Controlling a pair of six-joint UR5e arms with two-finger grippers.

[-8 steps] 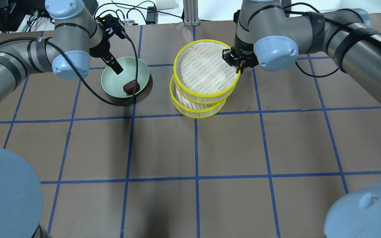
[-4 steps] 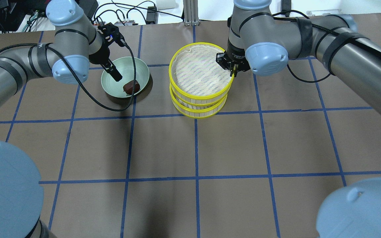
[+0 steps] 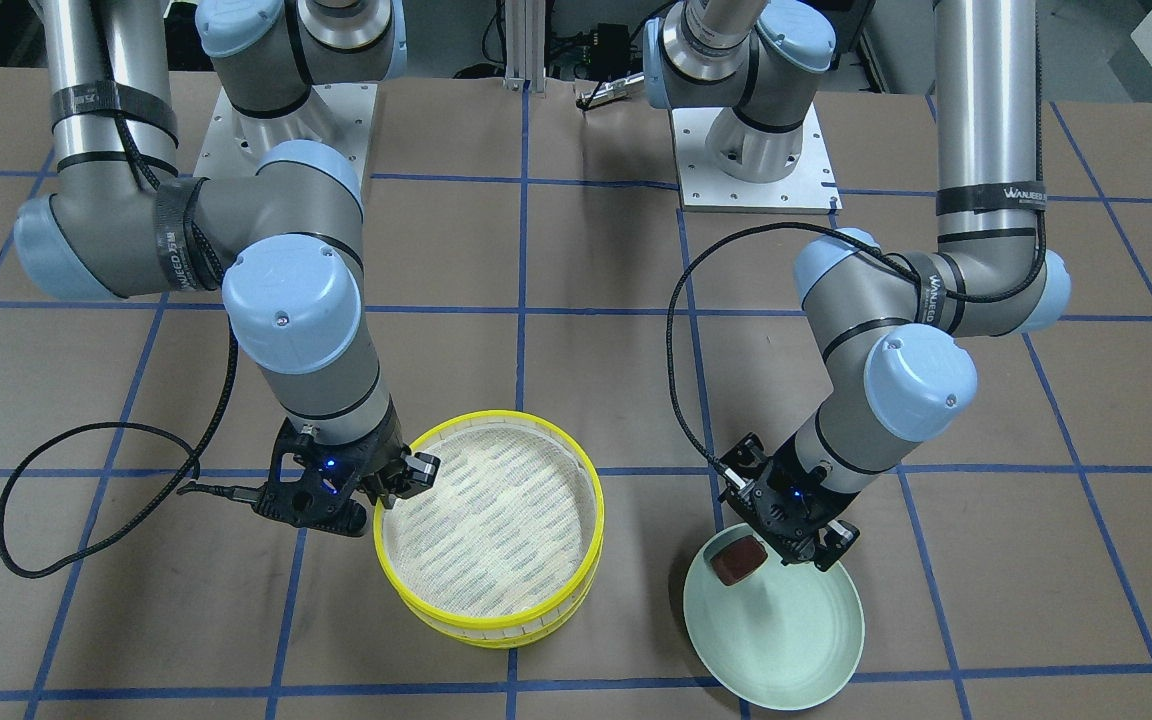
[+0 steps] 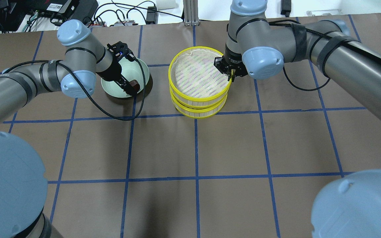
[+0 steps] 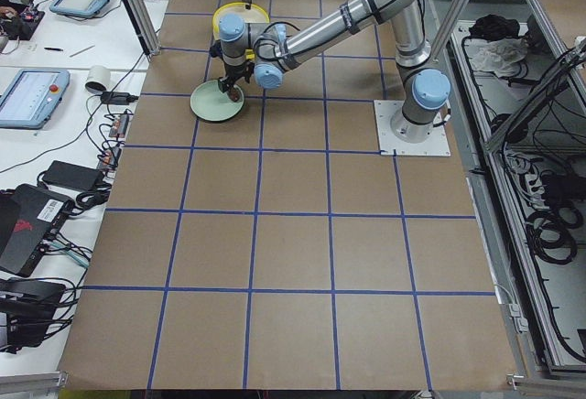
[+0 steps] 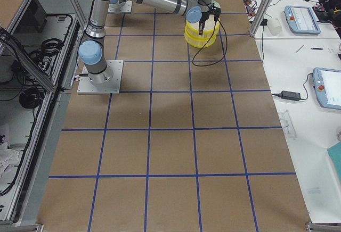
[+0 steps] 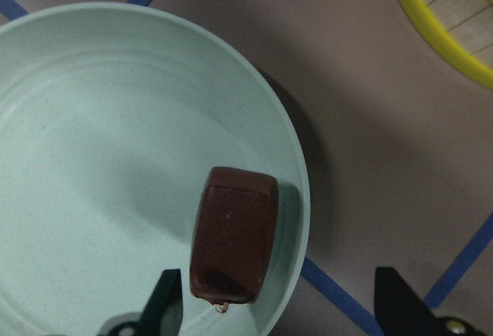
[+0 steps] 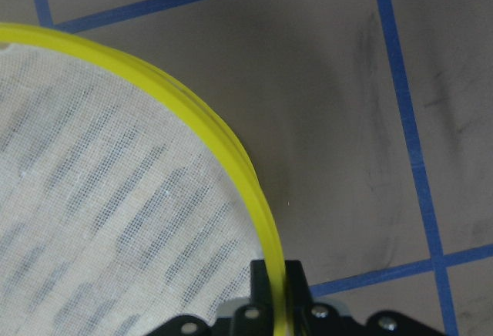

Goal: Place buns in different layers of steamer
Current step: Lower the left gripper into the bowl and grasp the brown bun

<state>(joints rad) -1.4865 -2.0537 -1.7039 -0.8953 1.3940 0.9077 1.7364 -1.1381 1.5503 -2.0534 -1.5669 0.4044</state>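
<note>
**Front-facing view.** My right gripper is clenched on the yellow rim of the steamer, at the top tier, which is stacked over the lower tier. My left gripper hangs low over the mint-green plate, which stands beside the steamer and apart from it.

**Overhead view.** The two tiers sit nearly flush. The brown bun lies on the plate, at the edge nearest the steamer.

**Left wrist view.** My fingers are spread wide and released. The bun lies between them, closer to one finger, and is not gripped.

**Right wrist view.** My fingers pinch the steamer's rim, one inside and one outside.

**Side views.** Both grippers are too small to judge.
</note>
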